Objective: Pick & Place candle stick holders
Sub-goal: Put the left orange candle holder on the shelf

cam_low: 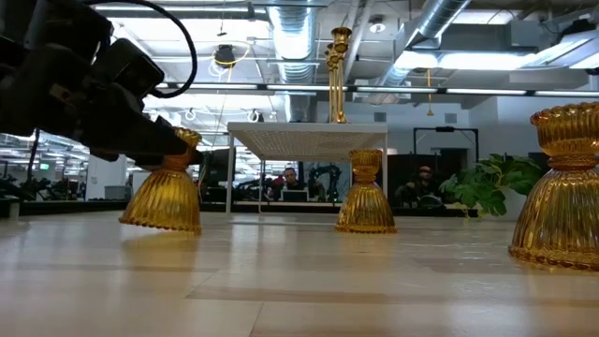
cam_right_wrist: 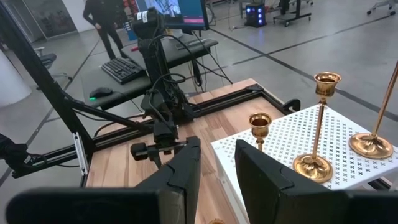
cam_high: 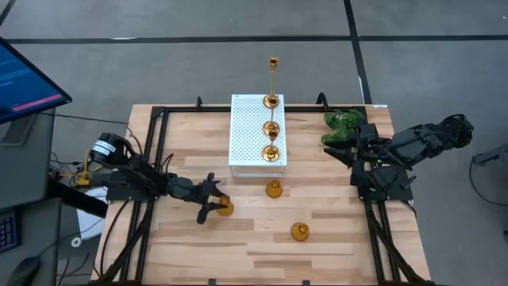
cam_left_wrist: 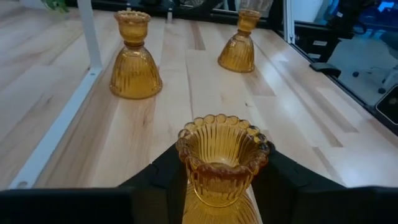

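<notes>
A ribbed holder (cam_left_wrist: 222,158) is held upright between the left gripper (cam_high: 213,202) fingers (cam_left_wrist: 283,180), closed on its neck, base just off the table (cam_high: 190,246); beyond, two holders (cam_high: 274,189) (cam_high: 299,231) stand free, and the right gripper (cam_right_wrist: 214,168) is parked narrowly open.

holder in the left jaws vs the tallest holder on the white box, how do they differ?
Shape: the held holder is a squat ribbed bell with a scalloped cup; the tallest holder is a thin stem on a small round foot.
Place: the held holder is just off the table between the left gripper's jaws; the tallest stands free on the white box.
Both upright, gold-toned.
</notes>
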